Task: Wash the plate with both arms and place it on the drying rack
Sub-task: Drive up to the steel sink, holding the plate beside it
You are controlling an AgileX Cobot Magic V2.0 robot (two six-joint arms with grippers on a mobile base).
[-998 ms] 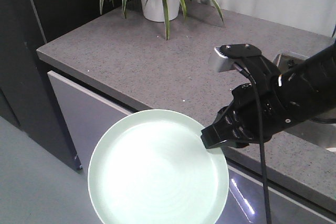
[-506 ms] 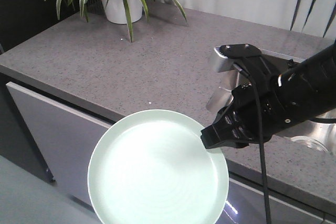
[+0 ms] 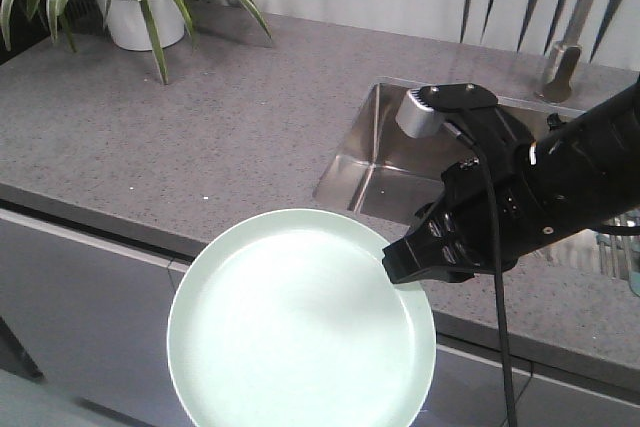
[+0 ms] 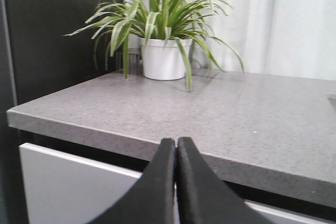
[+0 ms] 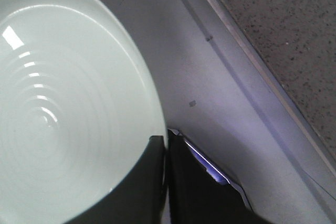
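The pale mint-green plate point(image 3: 300, 317) hangs face-up in front of the counter's front edge, above countertop height. My right gripper point(image 3: 402, 269) is shut on the plate's right rim, with the black arm reaching in from the right. In the right wrist view the fingers pinch the rim of the plate point(image 5: 63, 103) at my right gripper point(image 5: 166, 141). My left gripper point(image 4: 176, 141) is shut with nothing in it, facing the counter edge. A strip of the drying rack point(image 3: 618, 252), with steel rods and a grey-blue end piece, shows at the far right beside the sink.
A steel sink point(image 3: 375, 162) is sunk into the grey speckled countertop point(image 3: 200, 127), with a tap point(image 3: 560, 52) behind it. A potted plant point(image 3: 140, 7) point(image 4: 165, 56) stands at the back left. Pale cabinet fronts point(image 5: 210, 77) lie below the counter.
The whole scene has slid left in the front view: the plant moved to the far left and the sink and tap came into sight. Plate and right gripper keep their place in the frame.
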